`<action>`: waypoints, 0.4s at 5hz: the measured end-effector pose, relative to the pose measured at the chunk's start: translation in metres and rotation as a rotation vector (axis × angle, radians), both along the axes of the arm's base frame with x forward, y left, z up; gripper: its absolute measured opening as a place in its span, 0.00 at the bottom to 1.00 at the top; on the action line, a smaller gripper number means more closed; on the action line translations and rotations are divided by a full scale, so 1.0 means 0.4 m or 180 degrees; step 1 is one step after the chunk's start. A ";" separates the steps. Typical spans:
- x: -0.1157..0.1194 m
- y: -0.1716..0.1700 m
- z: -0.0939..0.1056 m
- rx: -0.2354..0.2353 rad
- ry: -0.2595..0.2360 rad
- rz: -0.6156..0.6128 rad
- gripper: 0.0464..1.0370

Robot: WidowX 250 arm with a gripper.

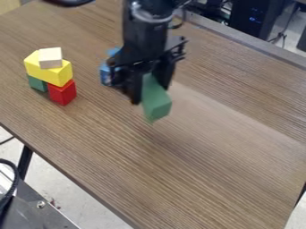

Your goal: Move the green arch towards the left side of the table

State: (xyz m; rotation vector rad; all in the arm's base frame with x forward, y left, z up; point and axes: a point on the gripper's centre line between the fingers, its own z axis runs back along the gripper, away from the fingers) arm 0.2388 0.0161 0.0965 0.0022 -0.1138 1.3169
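Note:
The gripper [149, 91] hangs over the upper middle of the wooden table [203, 147], shut on a green block [156, 100]. This block is the green arch; it is held by its upper part, tilted, with its lower end pointing down past the fingers. An arch-shaped cut-out cannot be made out from here. The block appears to be off the table, though its exact height is hard to judge.
A stack stands at the left: a green block [37, 83] and a red block [62, 92] below, a yellow block [49, 71] across them, a white block [50, 57] on top. Blue blocks [105, 74] sit just left of the gripper, partly behind it.

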 end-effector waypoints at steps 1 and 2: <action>-0.027 0.010 -0.021 -0.0079 0.0008 0.0211 0.55; -0.028 0.048 -0.029 -0.0079 -0.0072 0.0392 0.55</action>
